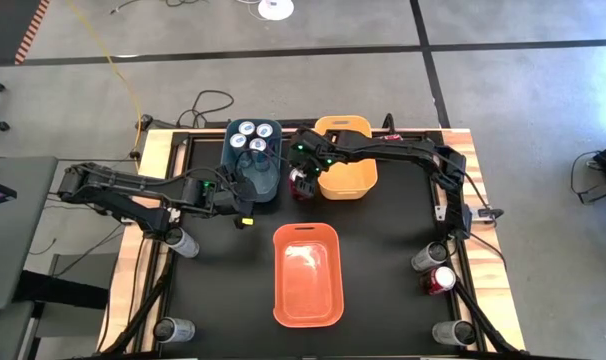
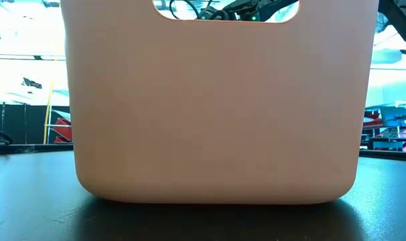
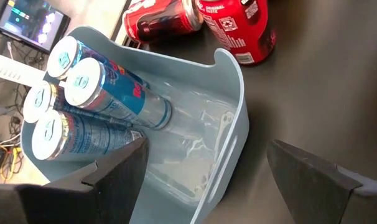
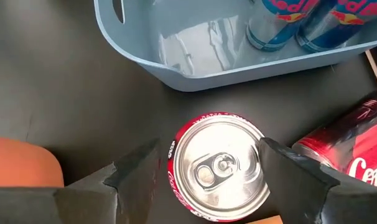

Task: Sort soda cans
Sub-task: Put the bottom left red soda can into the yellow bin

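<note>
Tight spot is the gap between the blue bin (image 1: 251, 160) and the yellow bin (image 1: 344, 158); your right gripper (image 1: 301, 182) sits in it, fingers spread either side of an upright red can (image 4: 218, 165), with a second red can (image 4: 353, 151) lying on its side just beside it; bin wall close on one side. Your left gripper (image 1: 245, 196) hangs open at the blue bin's near end; four blue cans (image 3: 83, 99) fill the far half, near half bare. Orange bin (image 1: 307, 274) blocks table centre; black mat (image 1: 388, 250) either side of it is free; loose cans (image 1: 435, 268) crowd the right edge, more on the left edge (image 1: 181, 242).
</note>
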Action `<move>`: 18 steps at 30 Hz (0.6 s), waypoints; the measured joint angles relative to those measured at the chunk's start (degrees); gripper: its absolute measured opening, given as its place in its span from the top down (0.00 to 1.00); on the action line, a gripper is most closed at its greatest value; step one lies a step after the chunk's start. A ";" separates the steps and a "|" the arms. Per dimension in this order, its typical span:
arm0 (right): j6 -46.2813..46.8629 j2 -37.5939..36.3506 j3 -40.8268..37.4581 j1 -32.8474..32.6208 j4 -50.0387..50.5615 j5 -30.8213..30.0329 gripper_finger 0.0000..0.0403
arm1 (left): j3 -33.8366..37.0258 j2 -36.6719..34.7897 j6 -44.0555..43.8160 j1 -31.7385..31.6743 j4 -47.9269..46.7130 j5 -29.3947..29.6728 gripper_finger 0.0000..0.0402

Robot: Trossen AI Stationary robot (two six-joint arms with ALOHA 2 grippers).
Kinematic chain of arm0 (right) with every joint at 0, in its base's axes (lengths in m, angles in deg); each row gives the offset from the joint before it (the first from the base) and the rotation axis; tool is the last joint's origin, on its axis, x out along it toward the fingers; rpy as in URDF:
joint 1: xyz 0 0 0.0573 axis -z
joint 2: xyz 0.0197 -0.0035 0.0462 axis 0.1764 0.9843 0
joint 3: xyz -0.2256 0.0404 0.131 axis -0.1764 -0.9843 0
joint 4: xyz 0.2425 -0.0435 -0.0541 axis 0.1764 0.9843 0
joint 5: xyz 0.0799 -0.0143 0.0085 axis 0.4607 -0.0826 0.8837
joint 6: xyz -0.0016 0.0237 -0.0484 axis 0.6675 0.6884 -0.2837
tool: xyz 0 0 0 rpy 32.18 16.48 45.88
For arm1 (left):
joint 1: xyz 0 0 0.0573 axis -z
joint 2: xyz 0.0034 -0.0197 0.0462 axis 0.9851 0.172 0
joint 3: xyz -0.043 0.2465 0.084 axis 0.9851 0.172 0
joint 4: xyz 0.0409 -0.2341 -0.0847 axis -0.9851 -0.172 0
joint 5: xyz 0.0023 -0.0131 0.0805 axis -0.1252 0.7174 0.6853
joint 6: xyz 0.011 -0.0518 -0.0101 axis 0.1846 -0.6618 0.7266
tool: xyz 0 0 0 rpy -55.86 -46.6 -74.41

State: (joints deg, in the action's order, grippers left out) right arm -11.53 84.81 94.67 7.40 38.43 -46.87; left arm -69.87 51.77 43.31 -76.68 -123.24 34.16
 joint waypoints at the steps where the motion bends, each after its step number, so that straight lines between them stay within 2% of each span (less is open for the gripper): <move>1: -0.06 0.00 0.00 0.00 0.02 0.00 0.27 | 0.00 0.00 0.00 0.00 0.00 -0.01 0.19; 6: -2.05 -0.28 -0.04 -1.14 0.27 -0.42 0.22 | 0.00 0.00 0.27 0.00 0.00 0.00 0.19; 13: -4.12 -0.28 0.87 -1.99 2.22 -3.48 0.03 | 0.00 0.00 0.38 0.00 0.03 0.00 0.19; 18: -4.30 -0.30 0.95 -1.63 3.39 -4.33 0.04 | 0.00 0.00 0.40 0.00 0.07 0.00 0.19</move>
State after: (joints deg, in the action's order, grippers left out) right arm -15.83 84.51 95.62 5.77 41.82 -51.20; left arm -69.87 51.77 43.71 -76.68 -123.17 34.16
